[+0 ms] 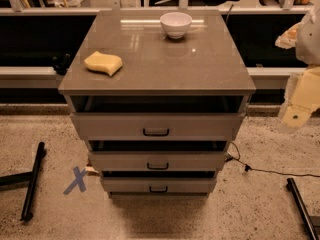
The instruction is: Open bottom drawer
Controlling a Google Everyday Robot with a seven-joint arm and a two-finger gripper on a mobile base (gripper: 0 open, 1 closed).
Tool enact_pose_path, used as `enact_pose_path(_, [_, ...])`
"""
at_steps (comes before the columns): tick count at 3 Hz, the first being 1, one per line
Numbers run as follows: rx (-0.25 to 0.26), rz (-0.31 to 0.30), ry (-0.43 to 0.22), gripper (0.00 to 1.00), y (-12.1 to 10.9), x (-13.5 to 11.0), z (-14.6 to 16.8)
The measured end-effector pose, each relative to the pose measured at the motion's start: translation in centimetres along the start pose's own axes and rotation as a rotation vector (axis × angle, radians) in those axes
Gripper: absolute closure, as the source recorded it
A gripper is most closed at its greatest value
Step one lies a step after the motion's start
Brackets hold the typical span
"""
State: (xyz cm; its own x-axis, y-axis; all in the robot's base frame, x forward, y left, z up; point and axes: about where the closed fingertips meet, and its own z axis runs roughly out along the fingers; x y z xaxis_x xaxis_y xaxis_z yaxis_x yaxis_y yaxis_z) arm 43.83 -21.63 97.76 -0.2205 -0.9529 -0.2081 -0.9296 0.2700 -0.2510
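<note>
- Speckled terrazzo-type floor (250,209), dim light; dark windowed wall with a pale ledge running behind the cabinet.
- Grey-beige cabinet (155,109) stands centre frame, glossy flat top (165,59), three drawers stacked in its front.
- White bowl (176,24) sits upright near the back edge of the top, slightly right of centre.
- Yellow sponge (103,63) lies on the left part of the top, well apart from the bowl.
- Top drawer (156,126) is the widest front, black pull at centre, dark gap above it.
- Middle drawer (158,160) below it, same pull, also a dark gap above.
- Bottom drawer (158,185) is lowest, just above the floor, narrowest-looking front, small black rectangular pull (158,189) at centre; thin dark gap above its front.
- Gripper (305,96) at the far right edge, level with the cabinet top and top drawer, cream-coloured, partly cut off by the frame; well apart from the bottom drawer, touching nothing I can see.
- Fingers: cannot tell whether spread or closed from this angle.
- Blue tape X (76,180) on the floor left of the cabinet base.
- Black bars (32,181) on the floor at left, another black bar (301,206) at lower right.
- Thin black cable (270,172) runs across the floor from the cabinet's right side toward the right edge.
</note>
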Motion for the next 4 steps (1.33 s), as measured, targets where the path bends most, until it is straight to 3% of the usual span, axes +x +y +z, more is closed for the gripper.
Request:
enact_pose_path(1, [0.007, -0.004, -0.015, 0.0, -0.1, -0.1, 0.2])
enact_pose_path(2, [-0.037, -0.052, -0.089, 0.0, 0.8, -0.5, 4.5])
enact_pose_path(3, [-0.094, -0.088, -0.201, 0.0, 1.6, -1.0, 12.2])
enact_pose_path(4, [-0.152, -0.064, -0.299, 0.0, 2.5, -0.9, 21.0])
